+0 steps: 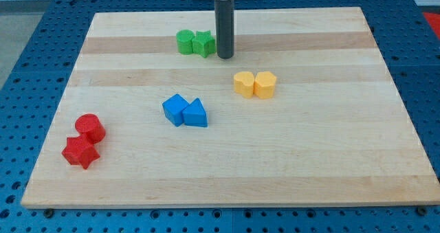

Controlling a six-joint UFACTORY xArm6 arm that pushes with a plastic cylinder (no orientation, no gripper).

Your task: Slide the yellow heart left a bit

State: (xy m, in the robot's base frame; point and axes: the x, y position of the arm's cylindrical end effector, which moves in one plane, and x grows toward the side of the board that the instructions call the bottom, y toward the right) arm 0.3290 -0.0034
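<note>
The wooden worktop (227,171) lies on a blue perforated base. I have no fingers, only my tip (225,56), just right of the green blocks (194,42). The yellow heart (243,84) touches the yellow hexagon block (265,84) mid-board; approaching from above risks pushing both downward, not left

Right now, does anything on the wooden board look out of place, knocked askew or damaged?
Nothing stands out. The eight blocks sit flat in four colour pairs on the wooden board: green, yellow, blue, red. My tip rests just right of the green pair, above and left of the yellow pair.
</note>
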